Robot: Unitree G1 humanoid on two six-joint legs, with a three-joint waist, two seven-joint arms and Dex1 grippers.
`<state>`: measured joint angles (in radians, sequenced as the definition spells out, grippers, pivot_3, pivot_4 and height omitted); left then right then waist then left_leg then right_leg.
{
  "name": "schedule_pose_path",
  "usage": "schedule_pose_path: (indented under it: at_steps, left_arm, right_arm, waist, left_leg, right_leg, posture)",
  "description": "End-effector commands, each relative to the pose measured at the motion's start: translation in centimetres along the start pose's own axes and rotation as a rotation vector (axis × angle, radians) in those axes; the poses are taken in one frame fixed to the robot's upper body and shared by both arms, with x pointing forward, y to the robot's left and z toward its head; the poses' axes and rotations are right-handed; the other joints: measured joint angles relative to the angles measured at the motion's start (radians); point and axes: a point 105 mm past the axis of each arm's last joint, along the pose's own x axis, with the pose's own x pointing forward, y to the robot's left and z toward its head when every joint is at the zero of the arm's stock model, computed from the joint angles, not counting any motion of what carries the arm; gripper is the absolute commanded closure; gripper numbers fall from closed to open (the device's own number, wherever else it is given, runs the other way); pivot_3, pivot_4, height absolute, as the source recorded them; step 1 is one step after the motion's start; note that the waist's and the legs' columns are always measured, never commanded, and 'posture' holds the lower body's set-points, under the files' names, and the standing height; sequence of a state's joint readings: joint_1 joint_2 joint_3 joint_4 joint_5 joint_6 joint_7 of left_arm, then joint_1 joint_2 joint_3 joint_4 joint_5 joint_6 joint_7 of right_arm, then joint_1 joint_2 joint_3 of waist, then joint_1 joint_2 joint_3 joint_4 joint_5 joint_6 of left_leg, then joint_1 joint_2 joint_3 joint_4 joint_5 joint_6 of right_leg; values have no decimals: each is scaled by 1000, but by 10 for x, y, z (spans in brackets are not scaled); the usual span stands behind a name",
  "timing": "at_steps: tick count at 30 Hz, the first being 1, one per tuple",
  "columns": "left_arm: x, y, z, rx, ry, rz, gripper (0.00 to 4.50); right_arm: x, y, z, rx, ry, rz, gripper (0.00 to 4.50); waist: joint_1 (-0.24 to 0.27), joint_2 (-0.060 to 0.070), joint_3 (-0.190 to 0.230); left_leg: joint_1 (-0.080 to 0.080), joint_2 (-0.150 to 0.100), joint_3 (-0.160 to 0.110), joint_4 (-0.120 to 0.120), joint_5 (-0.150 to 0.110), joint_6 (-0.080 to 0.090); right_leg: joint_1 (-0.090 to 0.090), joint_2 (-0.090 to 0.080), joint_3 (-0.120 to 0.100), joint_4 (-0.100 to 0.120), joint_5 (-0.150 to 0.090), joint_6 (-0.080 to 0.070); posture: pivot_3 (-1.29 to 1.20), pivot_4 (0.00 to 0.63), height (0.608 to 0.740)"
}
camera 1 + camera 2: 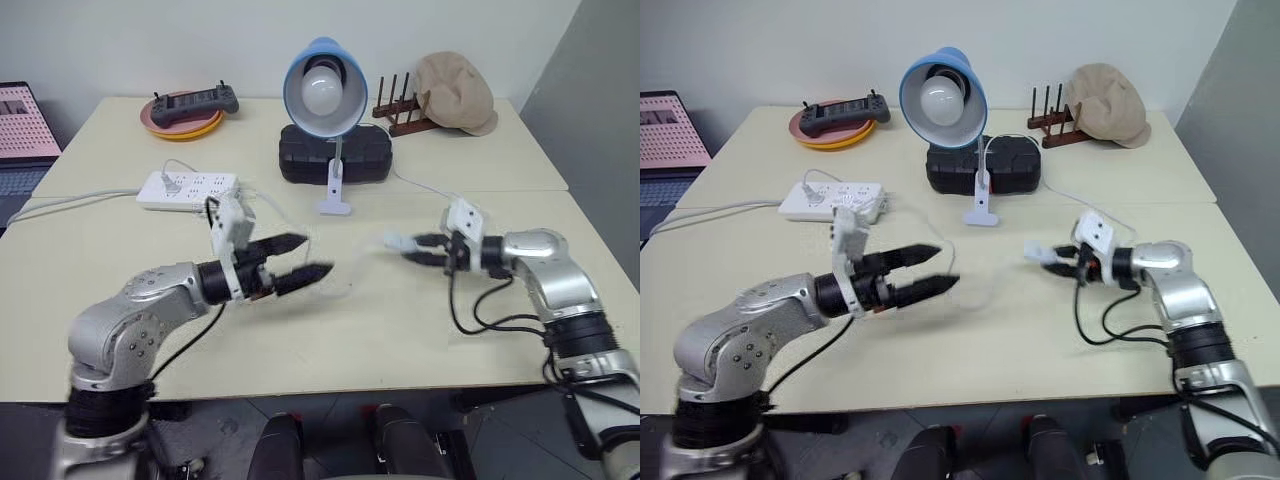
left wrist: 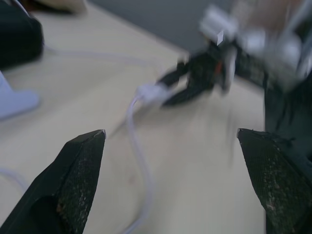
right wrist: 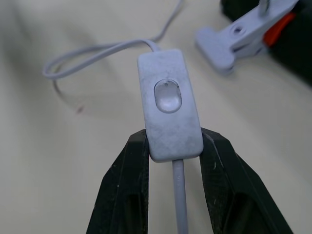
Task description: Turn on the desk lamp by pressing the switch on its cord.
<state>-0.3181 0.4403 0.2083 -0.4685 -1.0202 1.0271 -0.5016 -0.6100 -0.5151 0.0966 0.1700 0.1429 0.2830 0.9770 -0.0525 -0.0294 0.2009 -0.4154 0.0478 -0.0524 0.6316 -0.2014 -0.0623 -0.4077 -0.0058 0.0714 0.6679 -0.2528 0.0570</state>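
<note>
While the right gripper (image 3: 171,146) pinched the small white oblong switch (image 3: 168,103) by its near end between both black fingers, the thin white cord (image 2: 139,161) trailed from it across the cream tabletop (image 1: 400,330) toward the left gripper (image 1: 305,258), whose jaws stood spread wide and empty. Beyond both jaws stood the desk lamp (image 1: 322,88) with its light-blue dome shade, bulb unlit. Farther back, an orange plate (image 1: 182,124) held a black controller (image 1: 194,103).

Between the wide-open fingers of the left gripper (image 1: 305,257) and the right gripper (image 1: 428,249) there is bare table (image 1: 360,320), with just the thin cord (image 2: 139,151) lying across it. The lamp's foot (image 1: 334,205) and a black box (image 1: 334,155) stand off to one side of that gap.
</note>
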Motion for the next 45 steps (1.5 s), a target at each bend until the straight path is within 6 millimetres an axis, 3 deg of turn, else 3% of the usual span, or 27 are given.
schedule_pose_path:
  at_steps: [1,10,16,23,32,45]
  left_arm:
    - [4,-7,0,-124,-78,78,0]
    - [27,10,-21,-313,-180,173,0]
    - [45,6,-10,-402,-248,55,0]
    - [52,4,8,-464,-305,-28,0]
    - [53,-2,2,-497,-289,-47,0]
    - [49,1,2,-501,-289,-43,2522]
  right_arm:
    - [-1,-6,26,-23,-80,-144,3413]
    - [5,23,50,23,-176,-115,3413]
    - [6,41,57,55,-198,-22,3413]
    - [7,52,63,74,-216,32,3413]
    - [5,59,67,88,-230,47,3413]
    - [5,61,72,15,-228,41,3413]
  waist:
    - [3,0,0]
    - [20,0,-1]
    - [20,0,-1]
    - [19,0,-1]
    - [20,0,-1]
    - [20,0,-1]
  left_leg:
    - [0,0,0,0,0,0]
    - [1,-1,0,1,0,0]
    - [1,-1,0,2,0,0]
    - [0,-1,0,1,0,0]
    - [0,-1,0,0,0,0]
    - [0,-1,0,0,0,0]
  right_leg:
    - [0,0,0,0,0,0]
    - [1,0,0,0,2,-3]
    - [2,1,0,-1,2,-3]
    - [2,1,0,-3,2,-2]
    - [2,1,0,-4,1,-1]
    - [2,1,0,-5,1,-1]
  posture:
    - [0,150,740]
    - [0,150,740]
    - [0,150,740]
    - [0,150,740]
    - [0,150,740]
    - [0,150,740]
